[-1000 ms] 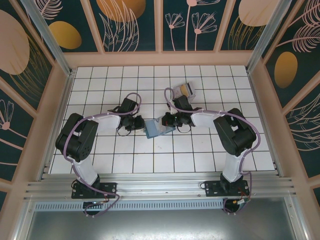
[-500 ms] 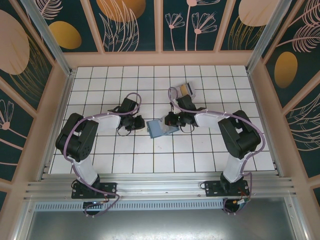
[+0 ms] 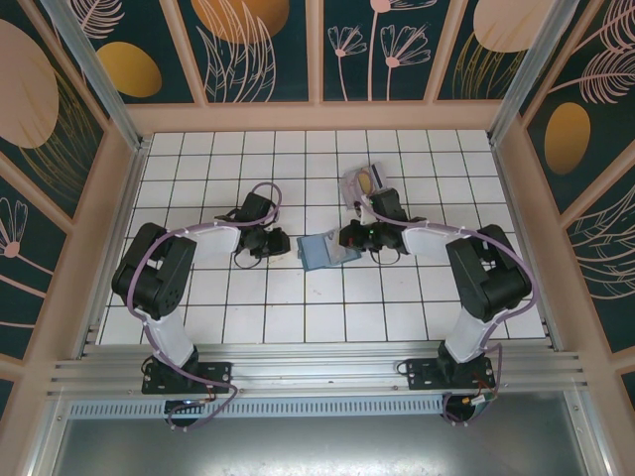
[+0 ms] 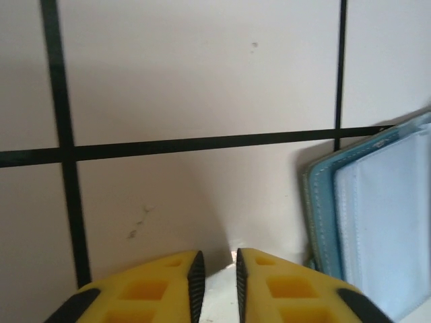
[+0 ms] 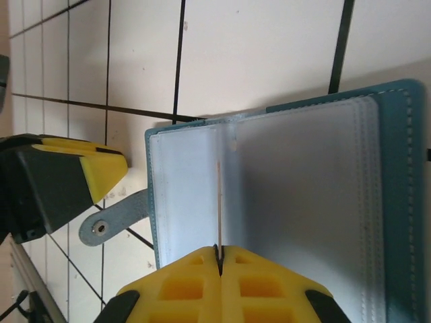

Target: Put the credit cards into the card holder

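- From the top camera: the card holder lies open on the white gridded surface, right in the middle, between the two arms.
- The left hand sits low at the holder's 9 o'clock, just beside its edge.
- The right hand is over the holder's 2 o'clock corner (too small from up here to read the grip).
- The credit cards, a small grey bunch with a gold one showing, wait at 1 o'clock from the holder, well apart from it, close to the right arm's wrist.
- On to the left wrist camera: the left hand is released. Its yellow fingers are parted by a narrow slit, with only bare surface showing between them.
- The card holder comes in at 3 to 4 o'clock, with its teal stitched edge and pale inner face, near the right-side finger. I cannot tell whether they touch.
- Right wrist camera now: the right hand is clenched on a thin card, seen edge-on as a fine line.
- That card stands over the fold of the open card holder, pale leaves to either side.
- The holder's strap tab, with its snap, pokes out at 8 o'clock, and the left hand is just beside it at 9 o'clock.
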`<state>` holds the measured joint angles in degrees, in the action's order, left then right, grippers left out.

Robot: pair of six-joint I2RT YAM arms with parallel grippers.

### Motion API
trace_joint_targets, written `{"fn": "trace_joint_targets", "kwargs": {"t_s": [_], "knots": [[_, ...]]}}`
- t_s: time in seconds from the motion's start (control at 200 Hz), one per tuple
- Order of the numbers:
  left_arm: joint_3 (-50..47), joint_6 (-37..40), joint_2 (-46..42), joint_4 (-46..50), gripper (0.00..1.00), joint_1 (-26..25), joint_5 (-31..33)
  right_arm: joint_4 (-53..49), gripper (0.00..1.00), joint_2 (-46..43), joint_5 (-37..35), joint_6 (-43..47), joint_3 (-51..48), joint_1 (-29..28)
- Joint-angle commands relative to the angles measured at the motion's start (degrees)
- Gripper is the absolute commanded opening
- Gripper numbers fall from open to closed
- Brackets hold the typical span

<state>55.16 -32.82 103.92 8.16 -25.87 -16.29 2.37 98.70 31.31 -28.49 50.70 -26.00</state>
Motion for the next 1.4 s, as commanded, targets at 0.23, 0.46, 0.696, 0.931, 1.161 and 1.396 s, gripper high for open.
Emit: {"fn": "trace_joint_targets", "kwargs": {"t_s": [0.23,0.46,0.696,0.931,1.161,1.396], "knots": [[2.7,-0.2,-2.5,1.2,0.53,-5.3,-3.7,1.0,0.01,-0.7,-0.7,-0.3,-0.3,0.0],[6.0,-0.3,0.2,6.0,0.58,-6.9,1.3,0.2,0.01,-0.8,-2.1,0.3,-0.1,-1.4],[7.3,-0.4,3.6,9.0,0.50,-7.0,4.4,-1.0,0.01,-2.3,-4.5,1.2,0.1,-1.6],[7.2,1.3,7.7,10.9,0.35,-7.0,7.8,-5.4,0.02,-2.0,-4.4,11.1,3.9,0.8],[4.4,1.2,8.5,9.5,0.25,-7.0,7.7,1.0,0.02,-0.4,3.6,11.8,2.1,2.1],[4.2,1.1,8.4,8.9,0.25,-7.0,7.4,4.4,0.02,1.9,4.7,8.9,0.8,-0.3]]}}
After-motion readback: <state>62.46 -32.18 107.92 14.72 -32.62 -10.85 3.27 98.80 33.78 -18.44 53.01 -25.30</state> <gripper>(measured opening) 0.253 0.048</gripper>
